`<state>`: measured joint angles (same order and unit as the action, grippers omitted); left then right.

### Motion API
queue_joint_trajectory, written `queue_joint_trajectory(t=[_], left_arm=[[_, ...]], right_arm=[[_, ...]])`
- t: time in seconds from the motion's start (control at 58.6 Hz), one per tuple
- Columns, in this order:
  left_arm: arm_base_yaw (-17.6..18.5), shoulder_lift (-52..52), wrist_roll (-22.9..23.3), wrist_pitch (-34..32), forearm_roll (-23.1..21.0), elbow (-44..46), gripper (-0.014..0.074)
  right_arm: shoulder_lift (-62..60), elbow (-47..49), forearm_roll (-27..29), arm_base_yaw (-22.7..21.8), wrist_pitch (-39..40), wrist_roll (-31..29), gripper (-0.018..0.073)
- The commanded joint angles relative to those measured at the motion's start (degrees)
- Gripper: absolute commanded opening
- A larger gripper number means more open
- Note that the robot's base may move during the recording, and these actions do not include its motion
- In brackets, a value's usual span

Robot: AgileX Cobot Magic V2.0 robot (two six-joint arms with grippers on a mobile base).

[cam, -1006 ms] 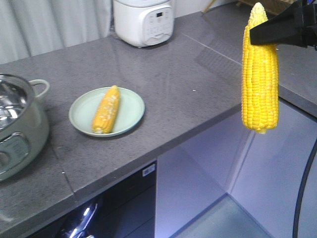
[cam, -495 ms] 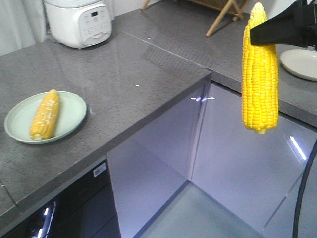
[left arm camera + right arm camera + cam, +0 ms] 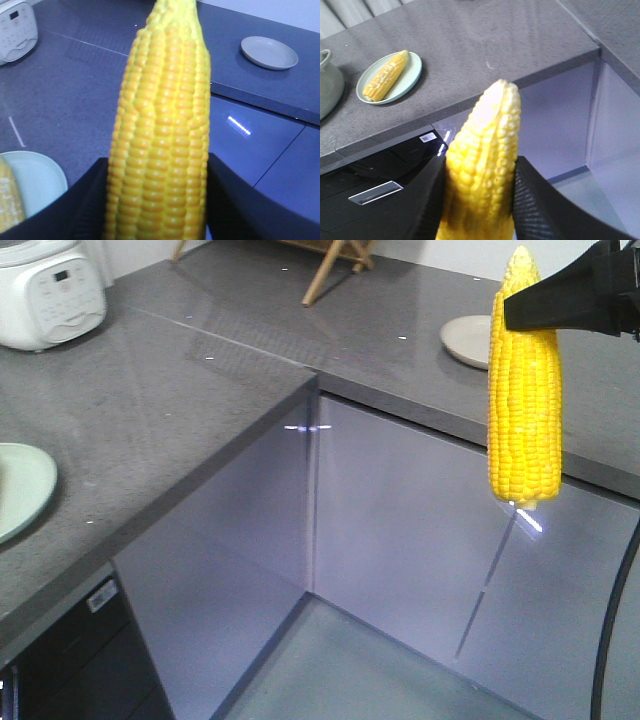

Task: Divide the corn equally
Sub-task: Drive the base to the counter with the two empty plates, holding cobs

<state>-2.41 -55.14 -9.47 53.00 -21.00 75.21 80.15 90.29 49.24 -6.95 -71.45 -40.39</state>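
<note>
Both plates point(image 3: 15, 490) point(image 3: 465, 340) farther left — three cobs point(image 3: 160, 140) point(image 3: 481, 150) point(image 3: 385, 75)

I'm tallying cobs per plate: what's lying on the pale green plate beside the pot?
One corn cob lies diagonally on the green plate, and nothing else shows on the bare part around it. The plate surface beneath the cob is covered.

The countertop point(image 3: 200, 390) looks like speckled grey stone with a soft sheen, and the cabinet fronts point(image 3: 400, 500) are smooth and super glossy. The corn point(image 3: 524, 390) is bumpy and kinda waxy-shiny, and the rice cooker point(image 3: 45, 295) is smooth white plastic.
</note>
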Motion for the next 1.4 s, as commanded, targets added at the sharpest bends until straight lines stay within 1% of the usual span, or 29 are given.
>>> queue_joint_trajectory(t=[0.0,1.381], left_arm=[[0.4,0.6,-0.1,-3.8,-1.5,1.6,-0.0006],[0.4,0.6,-0.1,-3.8,-1.5,1.6,-0.0006]], right_arm=[[-2.0,1.8,3.4,-0.5,1.8,-0.2,-0.0005],[-2.0,1.8,3.4,-0.5,1.6,-0.2,-0.0005]])
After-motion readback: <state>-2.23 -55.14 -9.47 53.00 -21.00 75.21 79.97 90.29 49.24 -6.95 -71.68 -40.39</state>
